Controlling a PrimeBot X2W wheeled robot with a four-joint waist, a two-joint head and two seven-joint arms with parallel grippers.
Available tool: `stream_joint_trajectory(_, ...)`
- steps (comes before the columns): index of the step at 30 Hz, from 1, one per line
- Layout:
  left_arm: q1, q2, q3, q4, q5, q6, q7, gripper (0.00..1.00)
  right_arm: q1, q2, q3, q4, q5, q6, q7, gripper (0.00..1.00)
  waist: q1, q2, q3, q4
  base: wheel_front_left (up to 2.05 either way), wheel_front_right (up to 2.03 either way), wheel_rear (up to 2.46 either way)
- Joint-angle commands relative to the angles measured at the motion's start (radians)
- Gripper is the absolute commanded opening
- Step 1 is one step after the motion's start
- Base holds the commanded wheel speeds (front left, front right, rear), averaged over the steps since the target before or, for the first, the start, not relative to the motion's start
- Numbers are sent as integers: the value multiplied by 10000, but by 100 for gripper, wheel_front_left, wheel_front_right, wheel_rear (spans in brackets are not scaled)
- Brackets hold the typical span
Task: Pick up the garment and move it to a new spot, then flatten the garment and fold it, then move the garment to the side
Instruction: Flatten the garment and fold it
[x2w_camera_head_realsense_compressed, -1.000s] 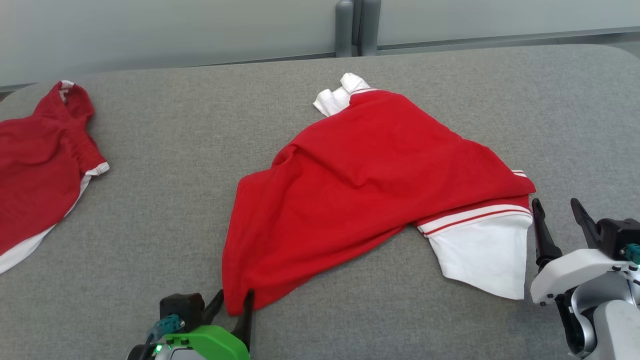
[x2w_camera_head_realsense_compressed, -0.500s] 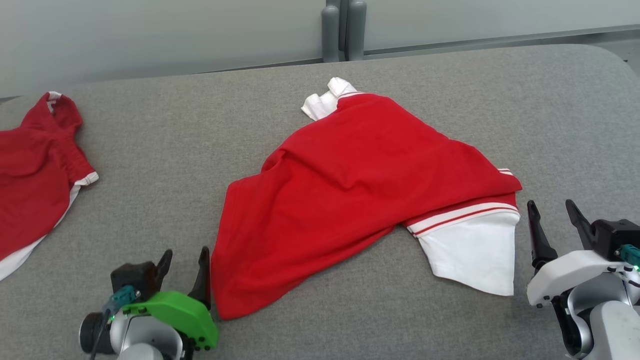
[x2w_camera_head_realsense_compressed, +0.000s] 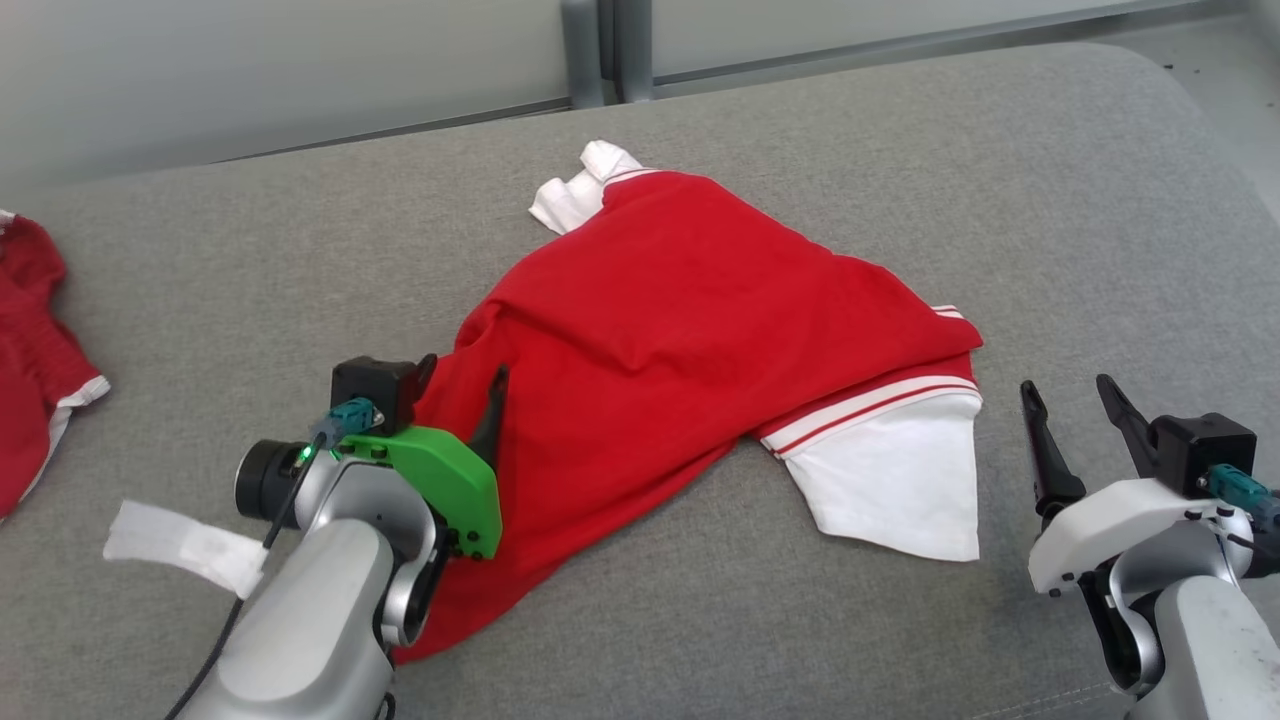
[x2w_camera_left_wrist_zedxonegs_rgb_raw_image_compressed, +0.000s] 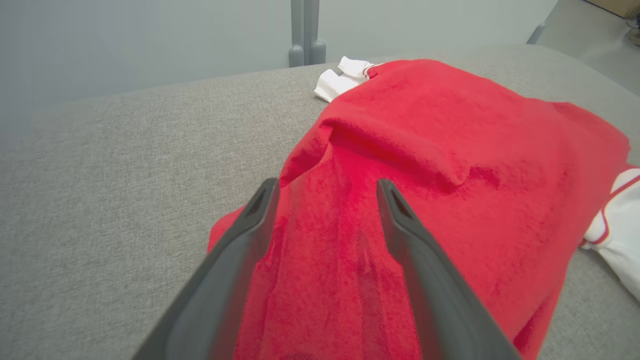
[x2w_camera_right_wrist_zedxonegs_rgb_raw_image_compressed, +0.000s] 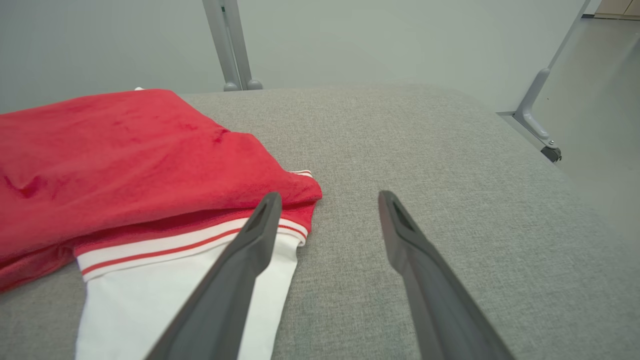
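The garment (x2w_camera_head_realsense_compressed: 700, 320) is a red shirt with white sleeves, lying rumpled on the middle of the grey padded table (x2w_camera_head_realsense_compressed: 220, 260). My left gripper (x2w_camera_head_realsense_compressed: 465, 368), with its green body, stands open over the shirt's left edge. In the left wrist view its fingers (x2w_camera_left_wrist_zedxonegs_rgb_raw_image_compressed: 250, 225) straddle red cloth (x2w_camera_left_wrist_zedxonegs_rgb_raw_image_compressed: 450, 130) with nothing pinched between them. My right gripper (x2w_camera_head_realsense_compressed: 1065, 385) is open just right of the white sleeve (x2w_camera_head_realsense_compressed: 890, 480), apart from it. In the right wrist view its own gripper (x2w_camera_right_wrist_zedxonegs_rgb_raw_image_compressed: 330, 195) points past the sleeve's striped cuff (x2w_camera_right_wrist_zedxonegs_rgb_raw_image_compressed: 150, 250) at bare table.
A second red garment (x2w_camera_head_realsense_compressed: 30, 360) lies at the table's far left edge. A white tag (x2w_camera_head_realsense_compressed: 180, 545) hangs off my left arm's cable. Metal posts (x2w_camera_head_realsense_compressed: 600, 50) stand behind the table. The table's right edge drops to the floor (x2w_camera_right_wrist_zedxonegs_rgb_raw_image_compressed: 600, 100).
My left gripper opened fully and moved up over the shirt's left edge. The head camera turned, shifting the whole picture left. The right gripper stayed open.
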Motion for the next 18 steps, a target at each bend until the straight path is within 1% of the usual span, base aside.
stream_joint_trajectory(1,-354,20,-11,328,153,-59,37,100,-167,-34,61,0,74,-13,-12,100,0,100,342,-409,0,0,0)
stream_joint_trajectory(3,-716,58,-73,924,209,-163,239,100,-254,-44,146,3,77,-13,-50,100,0,100,505,-598,0,0,0)
stream_joint_trajectory(4,-883,98,-141,1213,257,-196,397,77,-293,-51,156,15,89,-13,-63,100,0,100,580,-675,0,0,0)
stream_joint_trajectory(5,-1039,169,-226,1501,302,-287,563,24,-321,-56,171,35,109,-13,-91,100,0,100,651,-745,0,0,0)
stream_joint_trajectory(6,-1203,250,-289,1705,361,-336,665,0,-355,-62,155,57,124,-13,-123,100,0,100,726,-806,0,0,0)
stream_joint_trajectory(8,-1494,356,-324,2003,462,-391,660,0,-410,-70,116,80,136,-13,-166,100,0,100,854,-893,0,0,0)
stream_joint_trajectory(13,-2126,493,-378,2380,842,-315,18,0,-474,-44,18,161,145,-13,-271,100,0,100,1095,-970,0,0,0)
stream_joint_trajectory(18,-2688,394,-468,2823,957,-409,-145,0,-600,32,82,203,117,-13,-291,100,0,100,1242,-1027,0,0,0)
